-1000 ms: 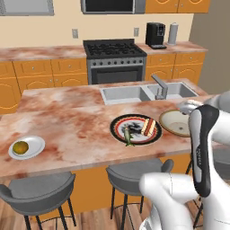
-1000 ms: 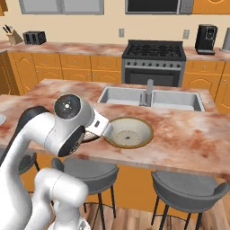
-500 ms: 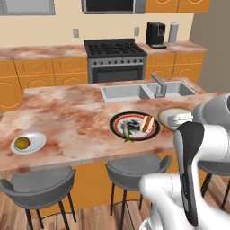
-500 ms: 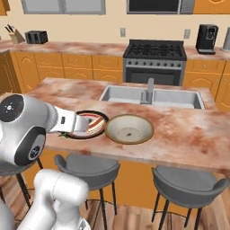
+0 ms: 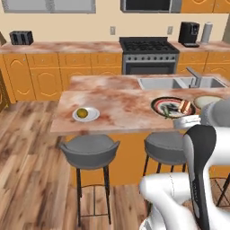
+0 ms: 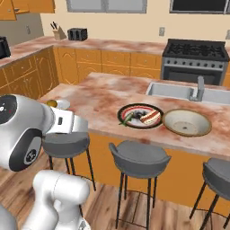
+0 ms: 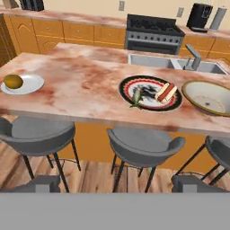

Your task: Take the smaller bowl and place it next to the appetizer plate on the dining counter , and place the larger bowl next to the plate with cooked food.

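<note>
A wide bare stretch of the dining counter (image 7: 90, 85) is being left open between the white plate (image 7: 22, 84) near its left edge and the striped plate (image 7: 150, 93); the larger bowl (image 7: 207, 98) is crowding that plate's right side.

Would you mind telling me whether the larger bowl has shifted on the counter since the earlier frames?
No. The larger bowl sits right of the striped plate, before the sink, as earlier; the camera moved.

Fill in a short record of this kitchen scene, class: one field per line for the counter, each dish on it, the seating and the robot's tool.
counter: dining counter with inset sink
larger bowl: on the counter, right beside the plate with cooked food
appetizer plate: near the counter's left end, no bowl beside it
seating: grey stools under the front edge
tool: open, holding nothing
</note>
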Available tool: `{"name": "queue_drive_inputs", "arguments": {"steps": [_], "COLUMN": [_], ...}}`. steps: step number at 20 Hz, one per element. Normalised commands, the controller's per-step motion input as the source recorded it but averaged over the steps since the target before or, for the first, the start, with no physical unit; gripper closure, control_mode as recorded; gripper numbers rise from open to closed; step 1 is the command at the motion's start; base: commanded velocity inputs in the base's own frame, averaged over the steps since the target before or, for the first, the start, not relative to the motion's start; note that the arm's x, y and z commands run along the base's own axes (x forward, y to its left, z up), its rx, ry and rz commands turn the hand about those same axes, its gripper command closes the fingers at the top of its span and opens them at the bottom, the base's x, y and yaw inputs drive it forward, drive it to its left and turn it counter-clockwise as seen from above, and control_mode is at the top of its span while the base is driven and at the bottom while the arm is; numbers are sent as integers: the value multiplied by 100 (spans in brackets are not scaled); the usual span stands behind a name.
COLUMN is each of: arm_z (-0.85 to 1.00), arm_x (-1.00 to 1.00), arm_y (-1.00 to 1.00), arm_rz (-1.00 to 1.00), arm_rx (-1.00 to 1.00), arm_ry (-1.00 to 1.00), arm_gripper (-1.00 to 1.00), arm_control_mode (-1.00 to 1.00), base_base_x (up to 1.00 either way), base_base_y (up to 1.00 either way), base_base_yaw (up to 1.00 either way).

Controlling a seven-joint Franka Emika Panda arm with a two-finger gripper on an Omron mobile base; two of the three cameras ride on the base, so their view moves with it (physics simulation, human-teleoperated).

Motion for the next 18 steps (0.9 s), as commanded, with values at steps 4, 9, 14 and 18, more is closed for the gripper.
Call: {"name": "queue_drive_inputs", "arguments": {"steps": [4,9,14,18], "arm_z": [0,0,0,0], "arm_x": [0,0,0,0], "arm_y": [0,0,0,0], "arm_rz": [0,0,0,0], "arm_rx": [0,0,0,0], "arm_ry": [0,0,0,0], "arm_gripper": [-100,-100,-100,-100], "arm_control_mode": [100,100,100,100], "base_base_x": [0,0,1,35], "base_base_y": [100,100,100,100], "base_base_yaw": [29,25,18,10]}}
